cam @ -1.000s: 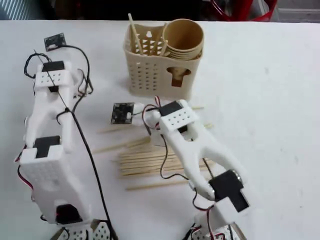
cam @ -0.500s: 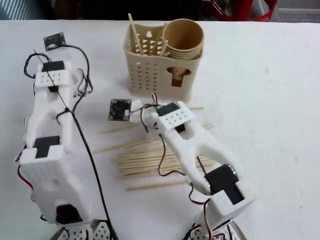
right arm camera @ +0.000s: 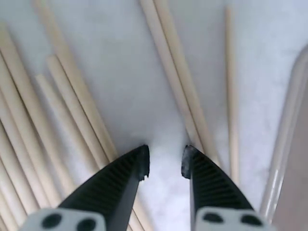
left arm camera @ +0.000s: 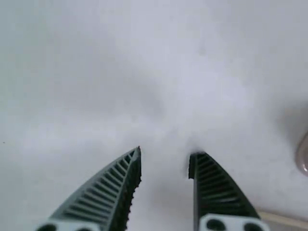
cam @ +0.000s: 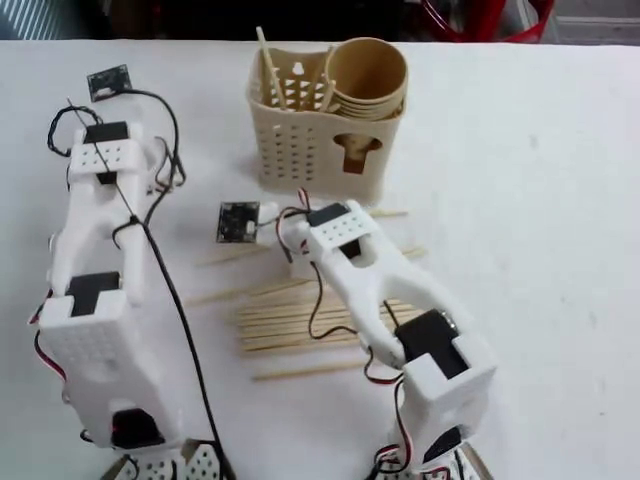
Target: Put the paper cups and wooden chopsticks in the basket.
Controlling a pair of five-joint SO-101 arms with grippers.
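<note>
Over the table (right arm camera: 130, 96), the right gripper (right arm camera: 164, 161) holds its jaws slightly apart, with bare surface between the tips and wooden chopsticks (cam: 280, 325) lying loose on either side. Beyond them stands the basket (cam: 300, 150), holding stacked paper cups (cam: 367, 70) and a few sticks. The left gripper (left arm camera: 164, 161) is well off to the side, its jaws parted over bare table.

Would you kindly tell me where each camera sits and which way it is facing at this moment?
High view: fixed above, looking down over the table, basket and loose chopsticks; the left arm and right arm show.
Left wrist view: on the left arm, facing the table past the open left hand.
Right wrist view: on the right arm, facing chopsticks past the open right hand.
Shared: high and right wrist views both show the loose chopsticks.
</note>
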